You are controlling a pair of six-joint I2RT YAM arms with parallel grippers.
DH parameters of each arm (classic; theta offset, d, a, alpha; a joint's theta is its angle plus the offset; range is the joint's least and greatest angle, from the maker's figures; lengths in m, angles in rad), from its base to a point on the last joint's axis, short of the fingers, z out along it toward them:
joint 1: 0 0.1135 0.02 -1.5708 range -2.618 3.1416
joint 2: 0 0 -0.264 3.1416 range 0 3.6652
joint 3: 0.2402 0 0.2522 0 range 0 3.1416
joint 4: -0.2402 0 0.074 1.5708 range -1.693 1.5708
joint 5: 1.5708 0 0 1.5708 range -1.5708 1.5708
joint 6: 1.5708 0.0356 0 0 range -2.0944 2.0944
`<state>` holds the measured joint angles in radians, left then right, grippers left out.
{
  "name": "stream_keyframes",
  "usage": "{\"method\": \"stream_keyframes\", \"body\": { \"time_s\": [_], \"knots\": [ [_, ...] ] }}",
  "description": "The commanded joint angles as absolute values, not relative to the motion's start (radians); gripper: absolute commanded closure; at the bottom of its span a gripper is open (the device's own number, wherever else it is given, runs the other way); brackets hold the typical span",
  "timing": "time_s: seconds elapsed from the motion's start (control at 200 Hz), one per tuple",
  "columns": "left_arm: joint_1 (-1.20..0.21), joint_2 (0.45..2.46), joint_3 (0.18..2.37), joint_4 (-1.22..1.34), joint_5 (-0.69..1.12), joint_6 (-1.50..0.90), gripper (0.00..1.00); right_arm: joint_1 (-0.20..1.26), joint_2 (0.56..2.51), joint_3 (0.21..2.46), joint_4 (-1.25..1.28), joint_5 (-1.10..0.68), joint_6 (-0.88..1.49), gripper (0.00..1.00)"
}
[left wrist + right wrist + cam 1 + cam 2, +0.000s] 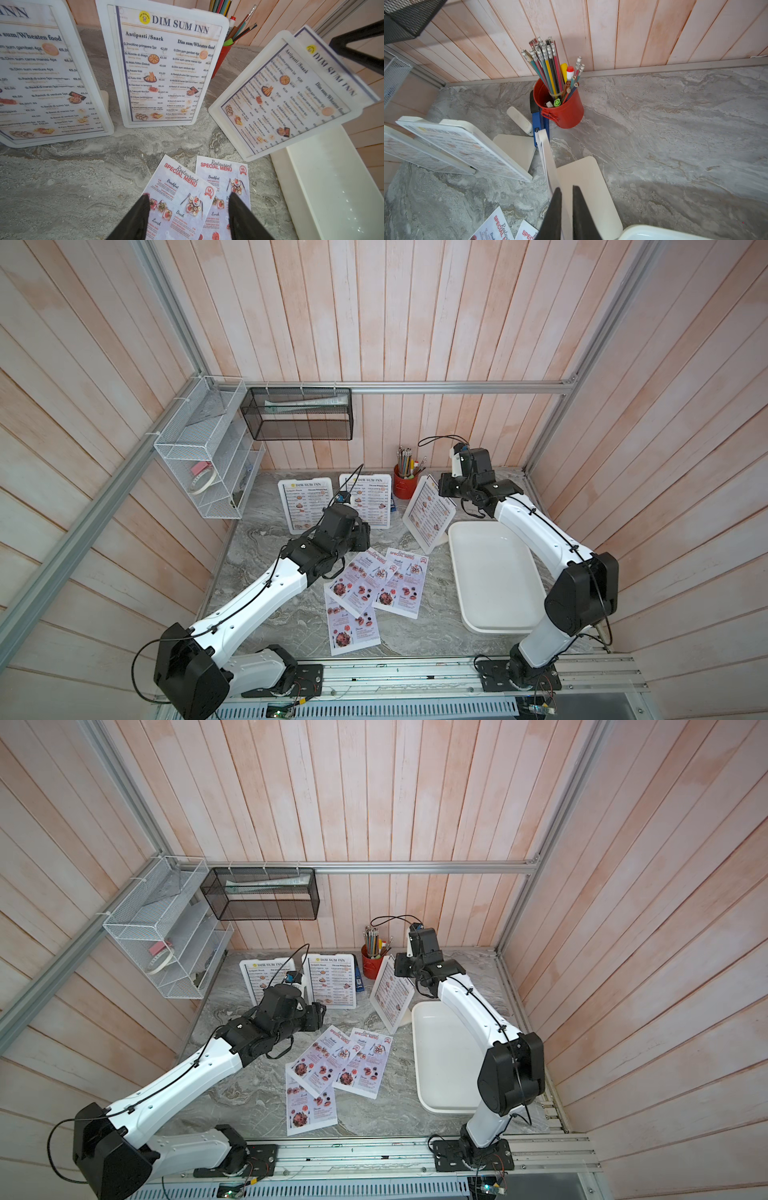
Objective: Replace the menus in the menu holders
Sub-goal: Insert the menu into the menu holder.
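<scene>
White holder (232,133) at right has its DIM SUM INN menu (291,93) jutting out, clearest in the left wrist view, pinched by the right gripper (566,188); left gripper (188,194) hangs spread over SPECIAL MENU sheets (176,187) on the tabletop (83,176).

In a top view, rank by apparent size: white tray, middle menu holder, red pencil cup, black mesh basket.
1. white tray
2. black mesh basket, but it hangs nearer the camera, so its lead over the holder is unsure
3. middle menu holder
4. red pencil cup

walls (415,302): pale pink planks — vertical | tabletop (438,597): grey marble
</scene>
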<state>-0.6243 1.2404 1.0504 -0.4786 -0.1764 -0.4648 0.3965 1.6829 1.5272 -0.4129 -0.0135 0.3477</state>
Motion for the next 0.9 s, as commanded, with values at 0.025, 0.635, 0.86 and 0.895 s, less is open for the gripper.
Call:
{"method": "stream_keyframes", "body": {
  "time_s": [0.025, 0.635, 0.86, 0.895],
  "knots": [
    [-0.618, 1.216, 1.045, -0.474, -0.175, -0.474, 0.37, 0.4, 1.673, 1.525, -0.39, -0.039, 0.359, 0.87],
    [-0.618, 1.209, 1.045, -0.47, -0.173, -0.478, 0.37, 0.398, 1.675, 1.527, -0.406, -0.064, 0.342, 0.85],
    [-0.619, 1.192, 1.043, -0.487, -0.187, -0.476, 0.37, 0.398, 1.685, 1.498, -0.363, -0.09, 0.361, 0.85],
    [-0.618, 1.194, 1.043, -0.488, -0.187, -0.476, 0.37, 0.399, 1.684, 1.499, -0.358, -0.093, 0.365, 0.85]
  ]
}}
